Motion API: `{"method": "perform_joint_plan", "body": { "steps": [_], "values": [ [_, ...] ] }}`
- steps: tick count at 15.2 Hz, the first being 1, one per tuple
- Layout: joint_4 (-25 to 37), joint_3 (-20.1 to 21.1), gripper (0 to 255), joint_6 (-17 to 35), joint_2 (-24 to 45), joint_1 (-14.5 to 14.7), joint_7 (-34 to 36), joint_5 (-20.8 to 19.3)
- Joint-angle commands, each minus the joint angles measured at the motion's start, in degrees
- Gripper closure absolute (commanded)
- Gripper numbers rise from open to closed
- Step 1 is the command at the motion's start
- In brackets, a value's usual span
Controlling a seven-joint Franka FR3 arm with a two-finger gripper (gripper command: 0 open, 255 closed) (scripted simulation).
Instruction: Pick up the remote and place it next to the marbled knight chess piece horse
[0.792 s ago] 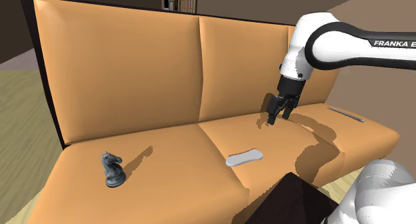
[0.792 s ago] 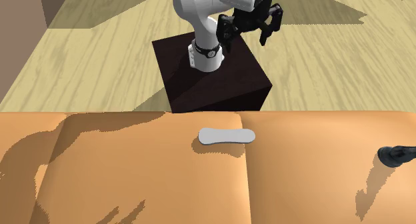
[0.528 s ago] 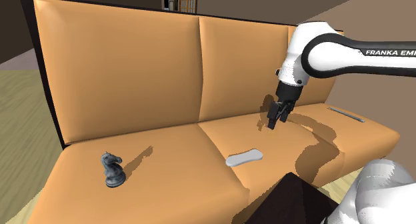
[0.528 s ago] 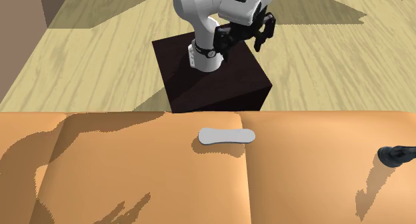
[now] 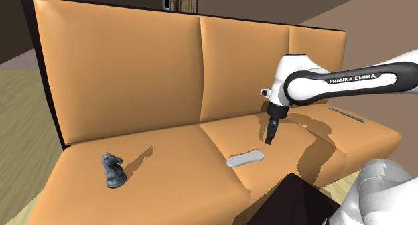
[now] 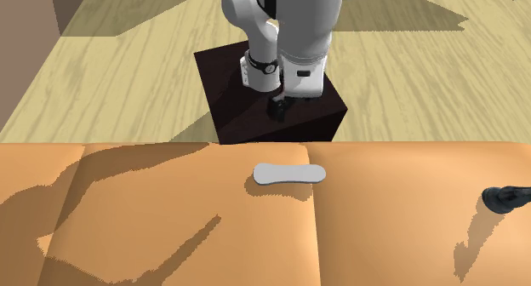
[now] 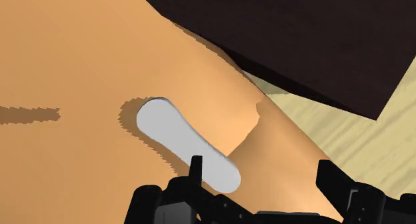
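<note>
Fingers (image 7: 335,184) stand apart above the sofa (image 5: 120,76); lower straight over the white remote (image 7: 187,145), straddling its narrow width before closing

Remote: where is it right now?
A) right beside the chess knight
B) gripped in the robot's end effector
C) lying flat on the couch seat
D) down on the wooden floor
C: the pale remote lies flat on the orange couch seat, with the open end effector apart from it.
</note>
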Motion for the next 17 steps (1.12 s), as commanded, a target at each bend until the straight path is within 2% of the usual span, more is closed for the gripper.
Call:
{"method": "perform_joint_plan", "body": {
  "steps": [1,5,8,11,13,17],
  "values": [
    [-0.84,-2.49,0,4.87,3.69,1.22,-6.99,-1.33],
    [-1.28,-6.85,0,14.08,12.07,4.08,-20.06,-2.35],
    [-0.59,-9.83,0,20.97,19.40,6.67,-30.48,-1.38],
    [0.88,-12.07,0,27.54,27.42,9.37,-41.99,1.88],
    [2.27,-12.53,0,31.56,33.03,10.65,-50.48,5.57],
    [2.47,-11.85,0,35.10,37.14,10.58,-54.48,9.08]
  ]
}}
